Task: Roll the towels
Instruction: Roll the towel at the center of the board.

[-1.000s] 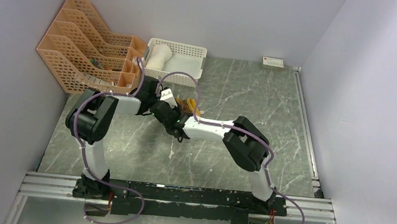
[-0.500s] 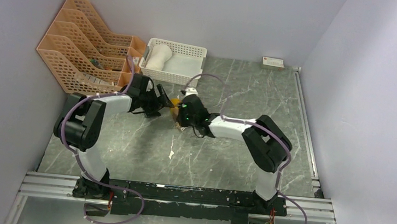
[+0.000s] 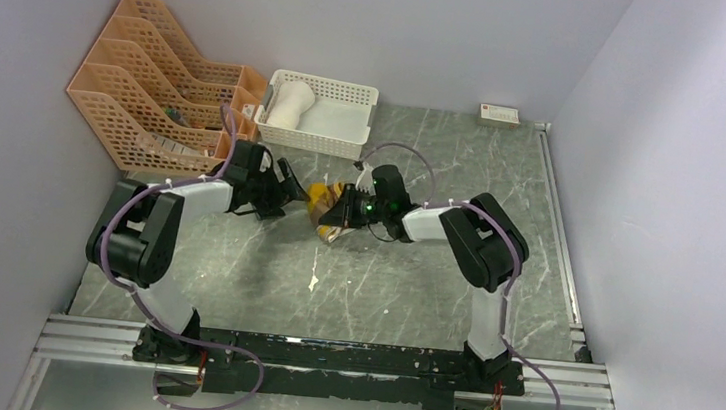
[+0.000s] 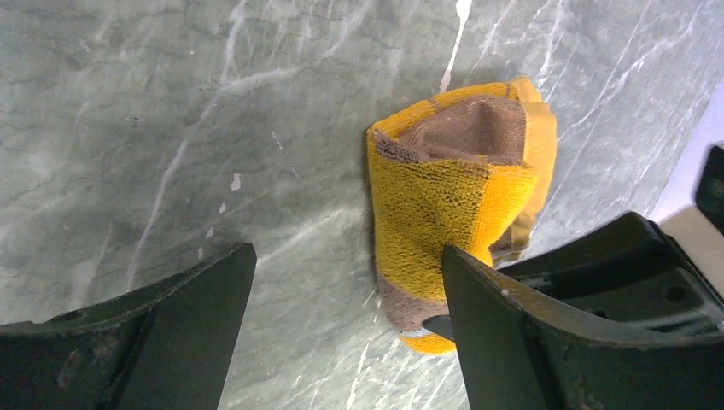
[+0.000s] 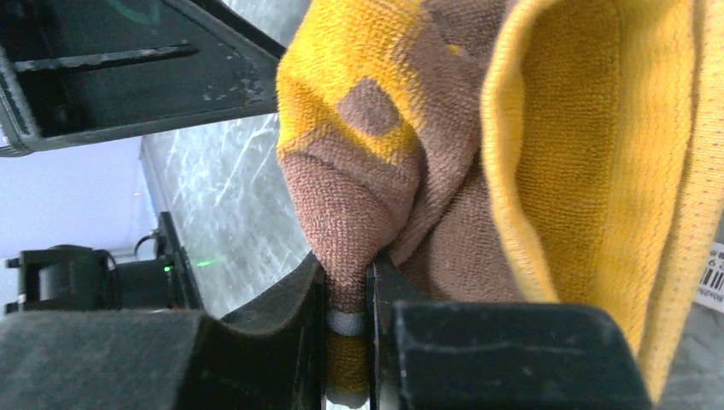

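Note:
The brown and mustard-yellow towel [image 3: 323, 202] is bunched on the marble floor, seen close in the left wrist view [image 4: 461, 184] and the right wrist view [image 5: 384, 145]. My right gripper [image 3: 340, 215] is shut on a brown fold of it, pinched between the fingers [image 5: 346, 295]. My left gripper [image 3: 287, 190] stands open just left of the towel; its fingers [image 4: 201, 312] are spread wide with bare floor between them [image 4: 346, 286], the right finger close beside the cloth. The cream-white towel [image 3: 289, 106] lies rolled in the white basket [image 3: 344, 147].
Orange lattice file racks [image 3: 155, 85] stand at the back left, close behind my left arm. A small white box [image 3: 499, 115] sits by the back wall. Walls close in on the left, back and right.
My left gripper has opened and drawn back to the left, off the towel. My right gripper has closed on the towel, and its arm has swung out to the right.

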Available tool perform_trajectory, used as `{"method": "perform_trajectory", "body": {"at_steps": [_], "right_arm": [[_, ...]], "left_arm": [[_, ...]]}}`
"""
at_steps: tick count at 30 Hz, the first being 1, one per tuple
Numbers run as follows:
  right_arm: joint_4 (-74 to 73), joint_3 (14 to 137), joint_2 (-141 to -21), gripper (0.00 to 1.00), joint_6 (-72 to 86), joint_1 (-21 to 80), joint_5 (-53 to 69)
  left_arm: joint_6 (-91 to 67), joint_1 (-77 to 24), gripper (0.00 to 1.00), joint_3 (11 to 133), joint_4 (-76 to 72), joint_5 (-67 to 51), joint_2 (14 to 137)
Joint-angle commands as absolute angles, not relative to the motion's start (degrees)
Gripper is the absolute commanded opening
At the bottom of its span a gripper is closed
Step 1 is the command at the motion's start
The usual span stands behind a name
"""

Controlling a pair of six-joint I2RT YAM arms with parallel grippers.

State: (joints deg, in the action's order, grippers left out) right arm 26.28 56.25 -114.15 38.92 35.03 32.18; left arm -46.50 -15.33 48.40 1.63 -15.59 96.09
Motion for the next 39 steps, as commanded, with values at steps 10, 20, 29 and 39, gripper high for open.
{"method": "perform_trajectory", "body": {"at_steps": [10, 20, 29, 39], "right_arm": [[-12.9, 69.7, -124.2, 0.41, 8.6, 31.7, 55.7], [-37.1, 78.8, -127.1, 0.39, -16.6, 30.3, 54.4], [-42.3, 88.1, -132.0, 0.33, -18.5, 31.9, 50.7], [-59.0, 101.6, -138.7, 0.34, -30.2, 32.6, 43.6]], "left_arm": [[-46.7, -16.1, 0.93, 46.0, 3.1, -13.3, 87.0], [-45.4, -13.8, 0.94, 40.1, 13.6, -13.7, 75.6], [-43.2, -12.6, 0.93, 42.6, 7.3, -19.6, 82.1], [-42.8, -12.5, 0.97, 44.9, -1.1, -29.6, 83.8]]}}
